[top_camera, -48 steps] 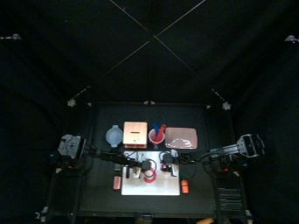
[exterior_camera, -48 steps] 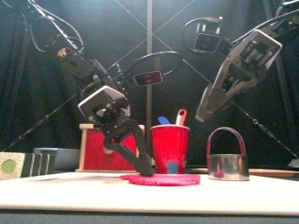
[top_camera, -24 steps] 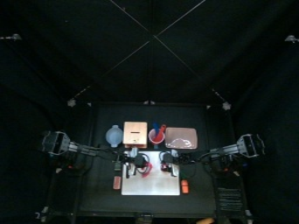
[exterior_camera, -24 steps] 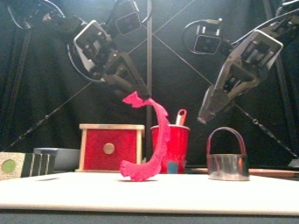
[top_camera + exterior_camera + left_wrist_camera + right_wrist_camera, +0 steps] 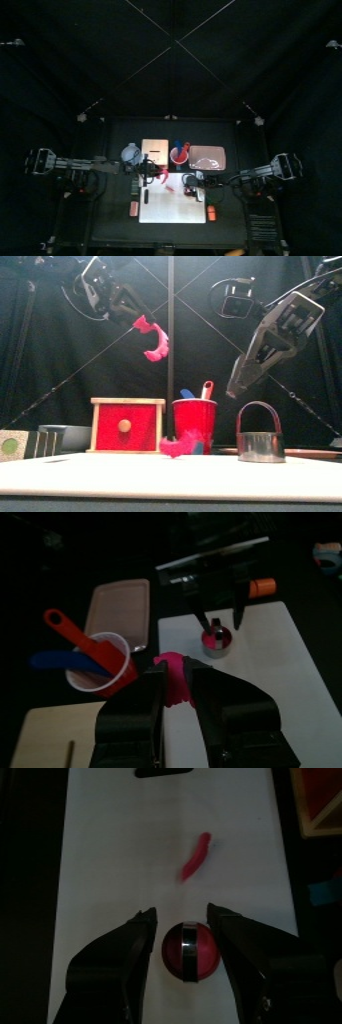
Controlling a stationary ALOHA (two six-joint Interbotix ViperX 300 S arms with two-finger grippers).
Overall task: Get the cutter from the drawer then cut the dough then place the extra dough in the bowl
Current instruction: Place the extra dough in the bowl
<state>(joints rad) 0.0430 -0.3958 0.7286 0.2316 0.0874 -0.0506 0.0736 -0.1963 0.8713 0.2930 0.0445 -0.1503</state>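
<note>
Dough strip hangs from raised left claw.

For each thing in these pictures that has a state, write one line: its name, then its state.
Left gripper: shut on dough strip, raised high.
Right gripper: open, above the cutter.
Cutter: upright on white board, not gripped.
Drawer: looks shut.
Dough scrap: on edge on the board.
</note>
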